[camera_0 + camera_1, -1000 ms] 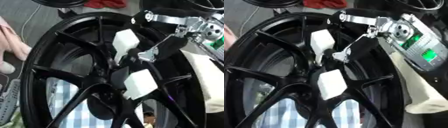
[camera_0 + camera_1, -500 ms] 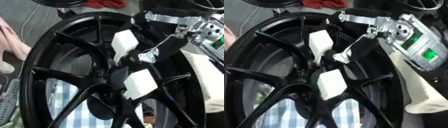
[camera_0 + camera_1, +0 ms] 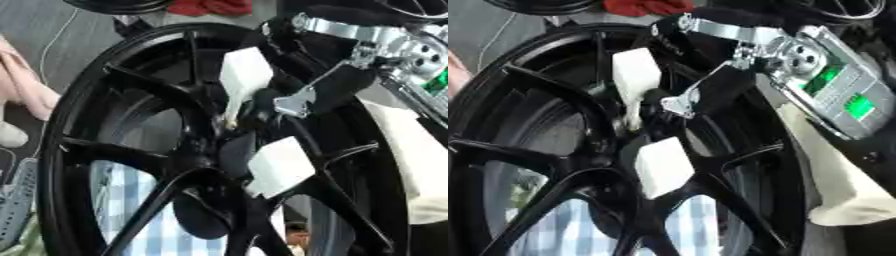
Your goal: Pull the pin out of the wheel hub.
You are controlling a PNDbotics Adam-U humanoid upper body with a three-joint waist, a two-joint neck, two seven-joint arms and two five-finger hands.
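So we're looking at one big black wheel (image 3: 114, 150) filling most of the view, standing on edge and tilted a bit, with its spokes running into the hub (image 3: 206, 160) near the middle. We count two white blocks: the upper one (image 3: 636, 72) sits above the hub, the lower one (image 3: 662, 165) just below and to the right of it. They are separate from the right robot hand (image 3: 667, 100), which comes in from the upper right with silver brackets and a green-lit board on the wrist. Between the two blocks there's a small pale pin (image 3: 632, 120) poking out near the hub; the upper block's lower edge is right at it. The fingers are partly closed toward each other around that spot, but we can't tell whether they actually have hold of the pin.

Through the spokes we see one blue-and-white checked cloth (image 3: 131, 200) lying behind the wheel. One red cloth (image 3: 645, 6) shows at the top edge. The left robot hand doesn't show in either view.
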